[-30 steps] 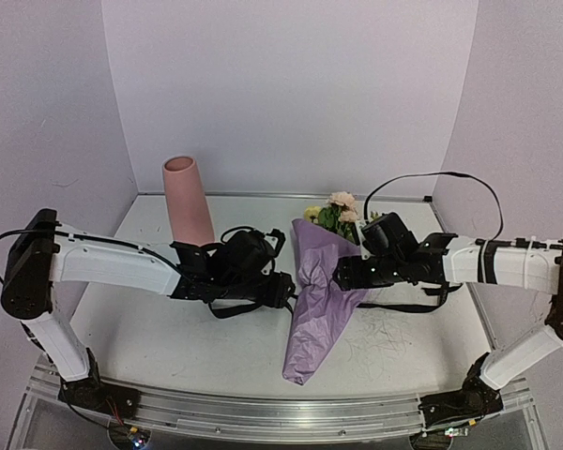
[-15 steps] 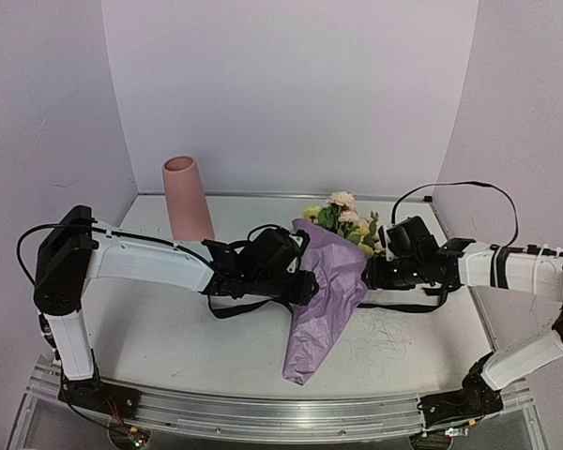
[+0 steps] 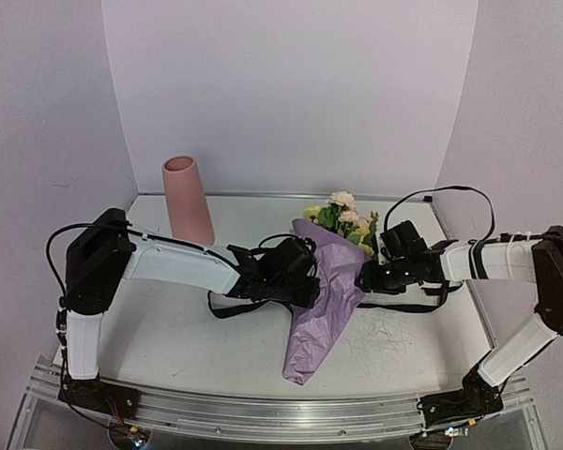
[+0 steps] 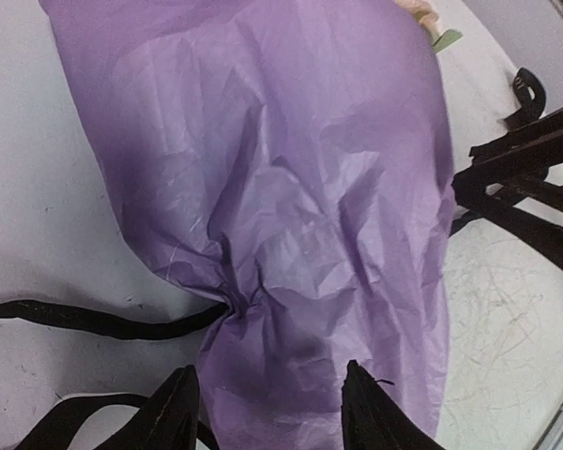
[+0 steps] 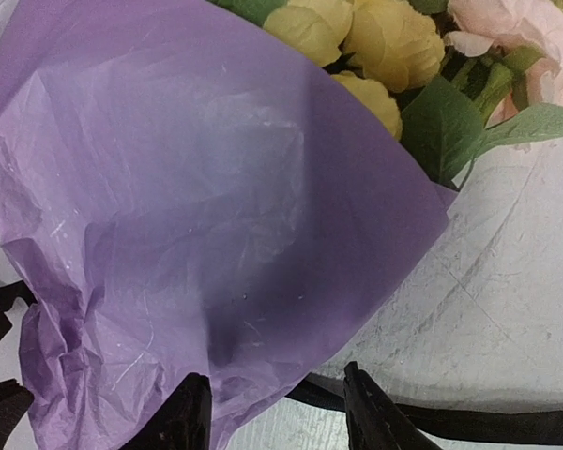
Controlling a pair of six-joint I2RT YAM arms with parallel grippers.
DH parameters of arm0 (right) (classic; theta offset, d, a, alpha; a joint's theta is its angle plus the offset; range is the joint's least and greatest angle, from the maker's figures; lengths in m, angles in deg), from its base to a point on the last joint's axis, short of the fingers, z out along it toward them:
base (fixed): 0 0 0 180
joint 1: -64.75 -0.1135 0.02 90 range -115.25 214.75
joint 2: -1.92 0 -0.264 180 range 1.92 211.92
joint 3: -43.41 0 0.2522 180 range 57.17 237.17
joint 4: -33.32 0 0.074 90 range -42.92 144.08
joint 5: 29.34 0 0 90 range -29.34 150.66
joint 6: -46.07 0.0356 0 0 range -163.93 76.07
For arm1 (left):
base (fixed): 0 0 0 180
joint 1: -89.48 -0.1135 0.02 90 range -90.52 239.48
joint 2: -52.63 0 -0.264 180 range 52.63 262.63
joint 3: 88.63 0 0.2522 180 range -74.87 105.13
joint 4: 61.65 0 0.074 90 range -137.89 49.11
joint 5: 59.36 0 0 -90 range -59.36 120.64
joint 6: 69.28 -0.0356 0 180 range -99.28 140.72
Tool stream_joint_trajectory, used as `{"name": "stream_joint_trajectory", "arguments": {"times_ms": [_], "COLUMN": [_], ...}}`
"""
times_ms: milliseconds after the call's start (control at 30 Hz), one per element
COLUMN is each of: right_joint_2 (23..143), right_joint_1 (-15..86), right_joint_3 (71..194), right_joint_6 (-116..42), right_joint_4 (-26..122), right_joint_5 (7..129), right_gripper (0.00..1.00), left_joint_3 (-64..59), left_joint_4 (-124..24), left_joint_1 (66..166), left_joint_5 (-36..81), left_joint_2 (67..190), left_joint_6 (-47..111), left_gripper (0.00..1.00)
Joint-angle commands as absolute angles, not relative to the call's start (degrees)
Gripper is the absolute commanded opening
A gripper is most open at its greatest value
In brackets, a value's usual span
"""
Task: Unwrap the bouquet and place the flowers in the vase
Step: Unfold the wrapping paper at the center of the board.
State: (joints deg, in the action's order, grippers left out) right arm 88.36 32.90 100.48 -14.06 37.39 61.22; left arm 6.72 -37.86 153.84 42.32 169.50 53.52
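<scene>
Bouquet (image 3: 324, 281): lay mid-counter, cone tip toward the near edge of the counter (image 3: 169, 337), and was not yet unwrapped.
Flowers (image 3: 342, 214): poked out of the cone's mouth toward the far edge.
Vase (image 3: 188, 200): stood upright at the far-left corner, well apart from the bouquet.
Ribbon (image 4: 94, 319): cinched the paper (image 4: 291, 187) at its waist, with the tails trailing to both sides.
Left pincer (image 4: 267, 412): was about half apart at the cinched waist. Paper filled the gap, and I could not tell whether it pinched.
Right pincer (image 5: 277, 417): had its jaws apart at the cone's right edge, over a ribbon tail, with nothing clearly held.
Step in hand: likely getting a hold on each side to open the wrap.
Doing it well: take only a paper fold or a ribbon tail, not stems. Anchor one side and draw the other outward, low along the counter.
Risk: thin paper could tear, and the flowers could drag.
</scene>
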Motion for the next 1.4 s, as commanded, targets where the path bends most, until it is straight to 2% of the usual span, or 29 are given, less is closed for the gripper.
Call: {"name": "stream_joint_trajectory", "arguments": {"times_ms": [0, 300, 533, 700, 767, 1067, 1367], "right_joint_2": [90.59, 91.59, 88.31, 85.79, 84.86, 81.00, 82.70], "right_joint_1": [33.37, 33.30, 33.35, 33.36, 33.35, 33.35, 33.36], "right_joint_3": [100.15, 100.38, 100.39, 99.16, 98.36, 93.57, 90.56], "right_joint_6": [-13.53, -12.23, -11.82, -11.37, -10.95, -8.11, -2.27], "right_joint_4": [36.34, 35.28, 35.00, 35.84, 36.35, 36.55, 28.54], "right_joint_5": [62.74, 64.74, 68.04, 66.68, 65.22, 64.21, 72.35], "right_gripper": [0.49, 0.44, 0.46, 0.54, 0.54, 0.52, 0.50], "left_joint_3": [9.24, 6.95, 4.90, 3.67, 3.30, 2.31, 0.54], "left_joint_4": [-34.90, -33.16, -33.16, -33.13, -33.14, -33.37, -34.90], "left_joint_1": [153.79, 153.29, 153.29, 153.29, 153.27, 153.38, 153.42], "left_joint_5": [45.55, 47.24, 47.01, 46.88, 46.90, 46.19, 46.98], "left_joint_2": [171.45, 173.61, 174.10, 173.66, 173.60, 173.01, 171.42], "left_joint_6": [53.18, 54.72, 55.51, 55.89, 56.07, 56.40, 56.89], "left_gripper": [0.51, 0.38, 0.35, 0.33, 0.33, 0.25, 0.16]}}
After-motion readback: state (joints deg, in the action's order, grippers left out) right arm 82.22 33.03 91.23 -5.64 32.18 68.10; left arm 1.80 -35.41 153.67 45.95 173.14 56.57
